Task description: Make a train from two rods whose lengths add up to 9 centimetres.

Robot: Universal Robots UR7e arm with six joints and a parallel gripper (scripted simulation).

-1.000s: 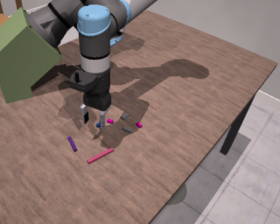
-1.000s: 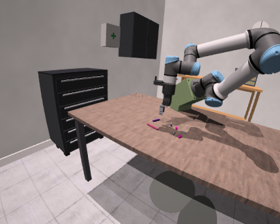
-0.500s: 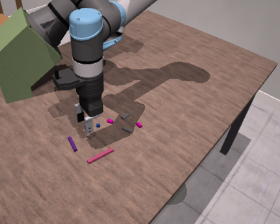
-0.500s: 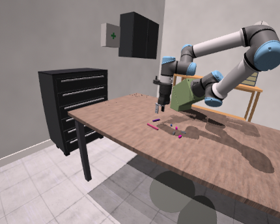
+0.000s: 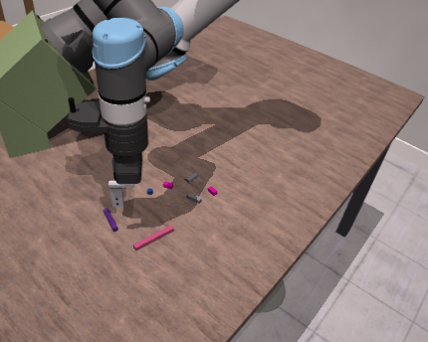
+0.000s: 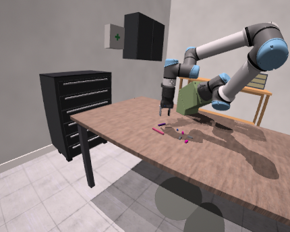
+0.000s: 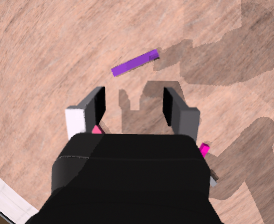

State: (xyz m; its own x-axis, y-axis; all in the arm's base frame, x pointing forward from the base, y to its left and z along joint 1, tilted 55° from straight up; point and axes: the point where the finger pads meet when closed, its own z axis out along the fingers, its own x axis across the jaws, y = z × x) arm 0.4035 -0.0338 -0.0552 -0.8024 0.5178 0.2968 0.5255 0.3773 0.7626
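A purple rod (image 5: pixel 110 219) lies flat on the table, also in the wrist view (image 7: pixel 135 63) and the exterior view (image 6: pixel 161 124). My gripper (image 5: pixel 116 198) hangs open and empty just above and behind it; in the wrist view its fingers stand apart with the purple rod a little ahead of them. Two grey rods (image 5: pixel 191 177) (image 5: pixel 194 198) lie to the right. A pink rod (image 5: pixel 153 238) lies in front. A magenta rod (image 5: pixel 168 185) (image 5: pixel 212 190) and a small blue rod (image 5: pixel 149 191) lie between the purple and grey rods, another magenta rod to the right of the grey ones, all apart.
A large green box (image 5: pixel 33 85) stands at the back left of the table, close behind the arm. The table's right edge (image 5: pixel 334 199) drops to a tiled floor. A black drawer cabinet (image 6: pixel 76 108) stands beyond the table.
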